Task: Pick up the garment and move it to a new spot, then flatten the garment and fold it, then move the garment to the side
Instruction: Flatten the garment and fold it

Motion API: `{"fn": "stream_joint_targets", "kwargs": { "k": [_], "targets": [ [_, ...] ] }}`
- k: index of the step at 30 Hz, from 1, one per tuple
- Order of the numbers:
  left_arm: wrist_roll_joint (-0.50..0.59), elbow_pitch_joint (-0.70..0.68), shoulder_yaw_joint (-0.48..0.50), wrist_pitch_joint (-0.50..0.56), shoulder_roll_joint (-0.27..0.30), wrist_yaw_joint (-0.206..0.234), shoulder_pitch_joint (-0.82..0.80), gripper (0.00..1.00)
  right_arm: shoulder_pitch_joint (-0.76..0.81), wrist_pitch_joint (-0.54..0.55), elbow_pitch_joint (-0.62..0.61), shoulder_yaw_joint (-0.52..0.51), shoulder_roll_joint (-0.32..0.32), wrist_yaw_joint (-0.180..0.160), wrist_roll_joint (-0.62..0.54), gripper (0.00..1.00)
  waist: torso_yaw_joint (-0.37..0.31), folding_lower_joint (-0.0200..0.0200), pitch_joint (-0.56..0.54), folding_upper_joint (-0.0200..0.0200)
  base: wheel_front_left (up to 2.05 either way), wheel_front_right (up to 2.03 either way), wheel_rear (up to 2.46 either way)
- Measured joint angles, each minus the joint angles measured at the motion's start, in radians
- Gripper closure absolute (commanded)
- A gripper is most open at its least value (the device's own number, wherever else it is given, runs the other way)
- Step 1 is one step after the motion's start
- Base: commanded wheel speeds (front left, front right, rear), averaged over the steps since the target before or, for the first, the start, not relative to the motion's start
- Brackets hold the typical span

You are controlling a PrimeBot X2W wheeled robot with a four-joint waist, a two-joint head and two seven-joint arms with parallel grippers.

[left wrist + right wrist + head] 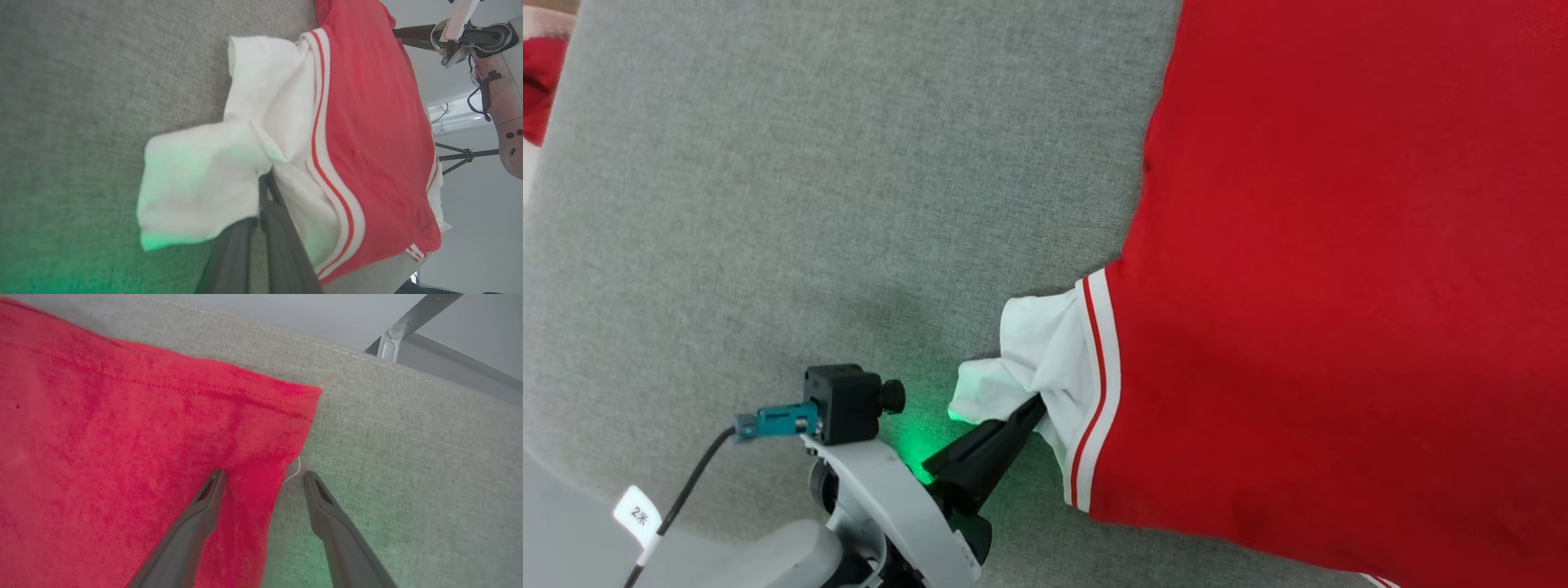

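The shirt (1339,286) lies spread on the right of the grey table (809,204), so this looks like the flattening step. The left gripper (1036,407) pinches the crumpled white sleeve (1045,343), while the right gripper (264,475) stands spread astride the shirt's edge (282,457) near a corner, touching or just above it, which is hard to tell. Next the sleeve wants drawing outward until smooth, and the right fingers must close on that edge.

A: Surface?
B: Grey fabric tabletop (768,204), w/ a green glow (915,445) at btm centre of head view.
A: Beyond it?
B: Red cloth scrap (539,82) off the edge, upper left. Right wrist view: stitched seam (347,353) along the edge, metal strut (408,322) upper right. Left wrist view: dark tripod (461,155) at right, pale wall (470,212) behind.
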Motion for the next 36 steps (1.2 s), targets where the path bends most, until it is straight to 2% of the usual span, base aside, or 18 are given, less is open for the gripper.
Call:
{"fn": "stream_joint_targets", "kwargs": {
  "k": [2, 3, 4, 5, 11, 15, 21, 29, 36],
  "targets": [
    [0.004, -0.007, 0.000, 0.002, 0.001, 0.001, -0.001, 1.00, -0.015, -0.007, 0.011, 0.009, -0.007, 0.000, 0.004, 0.00, 0.006, 0.0000, 0.010, 0.0000, 0.00, 0.00, 0.00],
    [0.004, -0.011, 0.001, 0.003, 0.002, 0.001, -0.002, 1.00, -0.022, -0.008, 0.018, 0.013, -0.008, 0.000, 0.006, 0.17, 0.008, 0.0000, 0.013, 0.0000, 0.00, 0.00, 0.00],
    [0.004, -0.013, 0.002, 0.003, 0.002, 0.001, -0.002, 1.00, -0.027, -0.012, 0.024, 0.016, -0.008, 0.000, 0.009, 0.61, 0.009, 0.0000, 0.017, 0.0000, 0.00, 0.00, 0.00],
    [0.004, -0.014, 0.002, 0.003, 0.003, 0.001, -0.003, 1.00, -0.033, -0.018, 0.034, 0.018, -0.008, 0.000, 0.016, 1.00, 0.009, 0.0000, 0.019, 0.0000, 0.00, 0.00, 0.00],
    [-0.007, 0.016, 0.017, -0.014, -0.005, -0.011, -0.005, 1.00, -0.019, -0.089, 0.083, 0.037, 0.004, 0.000, 0.056, 1.00, 0.002, 0.0000, -0.008, 0.0000, 0.00, 0.00, 0.00],
    [-0.020, 0.051, 0.030, -0.021, -0.002, -0.021, -0.005, 1.00, 0.046, -0.091, 0.060, 0.082, -0.025, 0.000, 0.108, 1.00, -0.007, 0.0000, -0.049, 0.0000, 0.00, 0.00, 0.00],
    [-0.042, 0.101, 0.039, -0.024, 0.005, -0.030, 0.003, 1.00, 0.208, -0.088, -0.056, 0.168, -0.098, 0.000, 0.214, 1.00, -0.034, 0.0001, -0.128, 0.0000, 0.00, 0.00, 0.00],
    [-0.035, 0.173, 0.029, -0.024, 0.031, -0.016, 0.029, 1.00, 0.480, -0.097, -0.243, 0.231, -0.211, 0.000, 0.361, 1.00, -0.086, 0.0000, -0.248, 0.0000, 0.00, 0.00, 0.00],
    [-0.034, 0.225, 0.020, -0.032, 0.033, -0.004, 0.065, 1.00, 0.719, -0.132, -0.364, 0.233, -0.252, 0.000, 0.419, 1.00, -0.139, 0.0000, -0.352, 0.0000, 0.00, 0.00, 0.00]
  ]
}}
